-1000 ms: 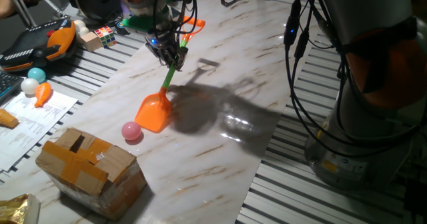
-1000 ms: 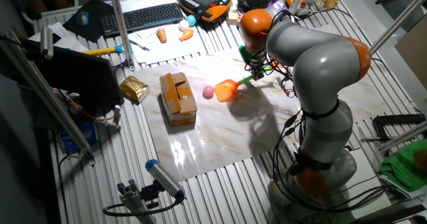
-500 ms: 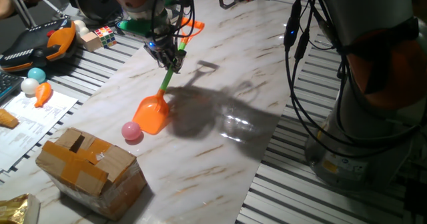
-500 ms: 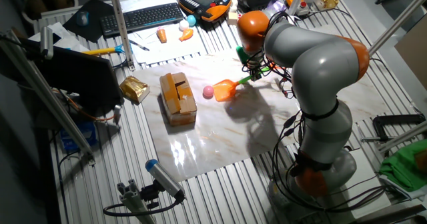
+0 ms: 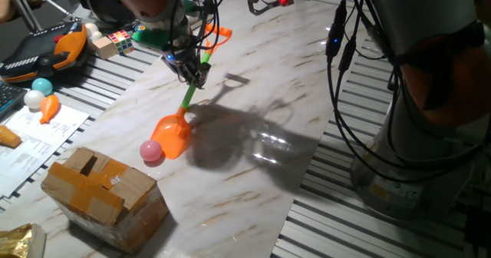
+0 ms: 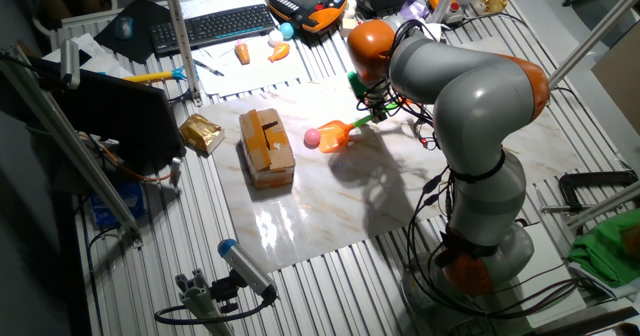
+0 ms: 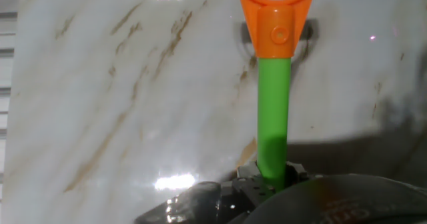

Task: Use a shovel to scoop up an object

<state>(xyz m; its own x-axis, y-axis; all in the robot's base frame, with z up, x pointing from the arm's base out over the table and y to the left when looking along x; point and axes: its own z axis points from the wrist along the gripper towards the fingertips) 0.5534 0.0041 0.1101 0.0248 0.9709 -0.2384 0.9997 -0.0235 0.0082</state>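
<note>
The shovel [image 5: 176,130] has an orange blade resting on the marble board, a light green shaft [image 5: 189,97] and an orange D-shaped end [image 5: 213,35]. My gripper [image 5: 192,74] is shut on the green shaft, holding the shovel tilted with the blade down. The pink ball [image 5: 151,151] lies on the board and touches the blade's front edge. In the other fixed view the ball [image 6: 312,136] sits just left of the blade [image 6: 333,134]. The hand view shows the green shaft [image 7: 273,117] and the orange end [image 7: 275,24] above the marble.
A taped cardboard box [image 5: 103,189] stands close to the ball at the front left. A teal ball [image 5: 41,85], a white ball [image 5: 34,98], a toy carrot [image 5: 49,108] and a Rubik's cube [image 5: 120,41] lie off the board to the left. A gold packet [image 6: 199,133] lies to the left of the box.
My gripper has moved left with the shovel. The blade has slid across the board toward the pink ball and now touches it. The ball has barely moved.
</note>
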